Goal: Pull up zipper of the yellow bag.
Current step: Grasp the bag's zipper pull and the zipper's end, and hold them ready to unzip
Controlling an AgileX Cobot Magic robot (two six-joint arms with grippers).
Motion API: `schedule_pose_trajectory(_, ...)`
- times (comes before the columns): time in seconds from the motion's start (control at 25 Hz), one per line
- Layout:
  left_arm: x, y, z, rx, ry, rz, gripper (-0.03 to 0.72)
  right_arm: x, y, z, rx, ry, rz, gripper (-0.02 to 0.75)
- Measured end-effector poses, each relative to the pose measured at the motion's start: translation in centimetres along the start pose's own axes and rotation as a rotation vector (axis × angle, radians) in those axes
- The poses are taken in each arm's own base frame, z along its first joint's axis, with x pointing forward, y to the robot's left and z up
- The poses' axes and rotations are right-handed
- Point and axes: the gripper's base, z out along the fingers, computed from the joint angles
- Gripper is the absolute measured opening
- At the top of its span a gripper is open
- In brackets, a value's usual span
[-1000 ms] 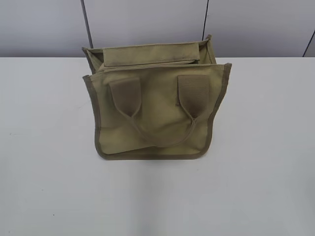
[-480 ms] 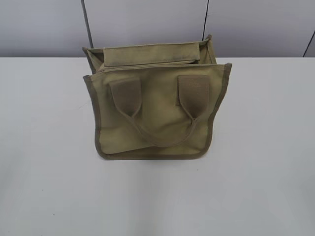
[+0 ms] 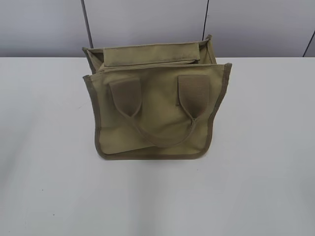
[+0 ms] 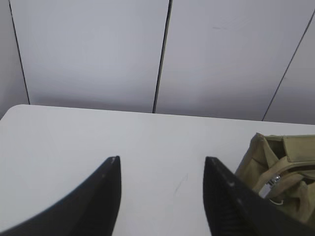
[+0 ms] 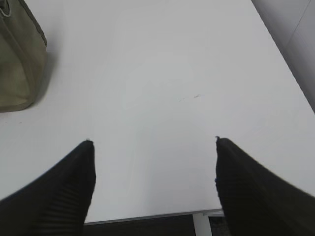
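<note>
The bag [image 3: 155, 105] stands on the table [image 3: 261, 147] at the middle of its far edge, close before the wall [image 3: 147, 22]. Its near handle [image 3: 160, 115] hangs down the near face. The zipper [image 3: 147, 65] runs left to right along the top, behind that face. The left gripper [image 4: 160, 196] hangs over the table left of the bag, the right gripper [image 5: 152, 182] over the near right corner, well apart from it.

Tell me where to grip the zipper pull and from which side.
Pinch the silver pull tab at the bag's left end; the left gripper, open beside that corner, is probably best placed. The tab sticks out from the zip line, so come in from the left.
</note>
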Motion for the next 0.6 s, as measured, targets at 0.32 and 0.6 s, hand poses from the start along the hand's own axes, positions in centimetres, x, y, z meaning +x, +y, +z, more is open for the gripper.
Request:
schedule_pose_trajectory(0.32,2.6,-1.3,8.1,0.05,0.087,0.021,0.377,0.0,0.0,0.0,-0.002,0.0,0.001,0.559)
schedule_pose_trajectory(0.6,6.6,-3.4,11.9,0.09,0.083,0.058,0.372,0.0,0.0,0.0,-0.002,0.0,0.001,0.559)
